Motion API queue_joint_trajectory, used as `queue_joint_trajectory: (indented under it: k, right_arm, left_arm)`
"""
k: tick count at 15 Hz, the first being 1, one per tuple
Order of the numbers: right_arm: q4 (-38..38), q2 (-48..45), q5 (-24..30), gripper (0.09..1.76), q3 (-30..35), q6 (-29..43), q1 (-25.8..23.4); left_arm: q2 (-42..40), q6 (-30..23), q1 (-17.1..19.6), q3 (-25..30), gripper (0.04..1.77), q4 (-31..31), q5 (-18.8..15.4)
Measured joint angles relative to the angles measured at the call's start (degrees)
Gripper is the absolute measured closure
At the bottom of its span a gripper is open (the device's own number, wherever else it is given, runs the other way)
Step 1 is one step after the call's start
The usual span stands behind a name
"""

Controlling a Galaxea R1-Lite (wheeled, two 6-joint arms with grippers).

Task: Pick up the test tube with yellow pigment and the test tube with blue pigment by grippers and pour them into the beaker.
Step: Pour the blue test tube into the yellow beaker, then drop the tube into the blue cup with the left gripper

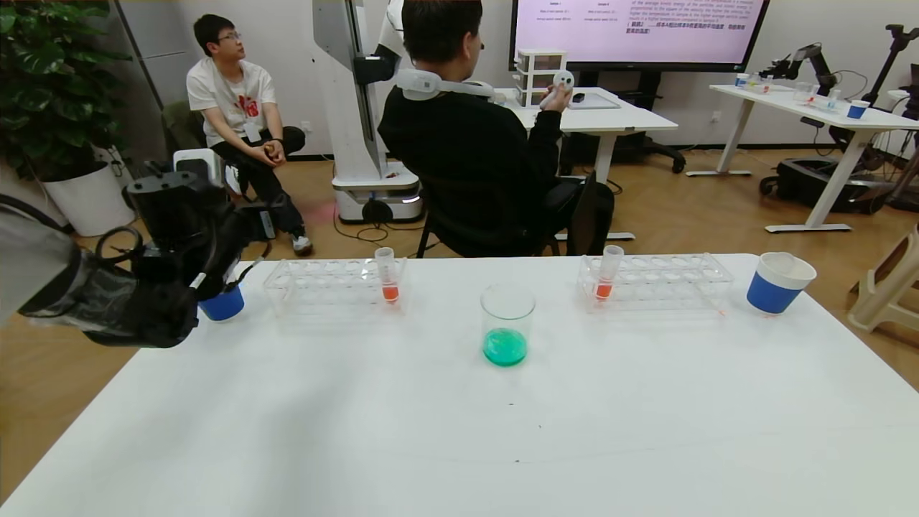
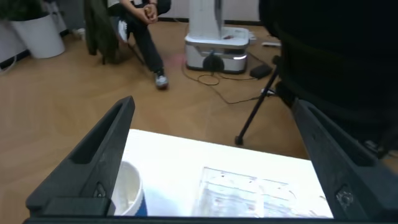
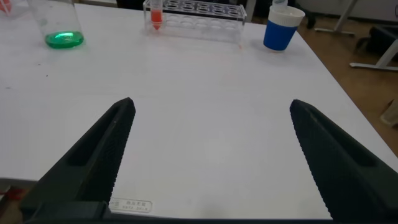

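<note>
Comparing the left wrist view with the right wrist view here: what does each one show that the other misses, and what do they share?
Only the left wrist view: the open left tool above the table's far left corner, a paper cup under it, a clear rack, and the wooden floor beyond.

Only the right wrist view: the open right tool over bare tabletop, the beaker holding green liquid, a rack with an orange-tipped tube, and a blue paper cup.

Both: the white table and empty tools.

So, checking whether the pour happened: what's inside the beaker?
The beaker holds a shallow pool of green liquid at its bottom; above that it looks empty. No tube stands in it. The same green shows in the right wrist view.
</note>
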Motion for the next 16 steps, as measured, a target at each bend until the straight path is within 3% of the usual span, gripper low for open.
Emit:
queue_joint_trajectory:
  k: [3, 6, 9, 13, 16]
  right_arm:
    - [0.0, 0.0, 0.0, 0.11, 0.0, 0.0, 0.0]
    - [0.0, 0.0, 0.0, 0.11, 0.0, 0.0, 0.0]
    - [0.0, 0.0, 0.0, 0.11, 0.0, 0.0, 0.0]
    - [0.0, 0.0, 0.0, 0.11, 0.0, 0.0, 0.0]
    - [0.0, 0.0, 0.0, 0.11, 0.0, 0.0, 0.0]
  left_arm:
    - [-7.5, 0.3, -2.3, 3.6, 0.06, 1.6, -3.6]
    - [-17.2, 0.5, -1.8, 8.2, 0.06, 5.7, -5.9]
    - [-27.5, 2.0, 1.9, 13.4, 0.06, 9.1, -7.1]
    - [-42.8, 2.8, 8.8, 21.0, 0.06, 13.2, -15.7]
    - [-57.1, 2.4, 10.0, 25.6, 0.06, 21.5, -20.4]
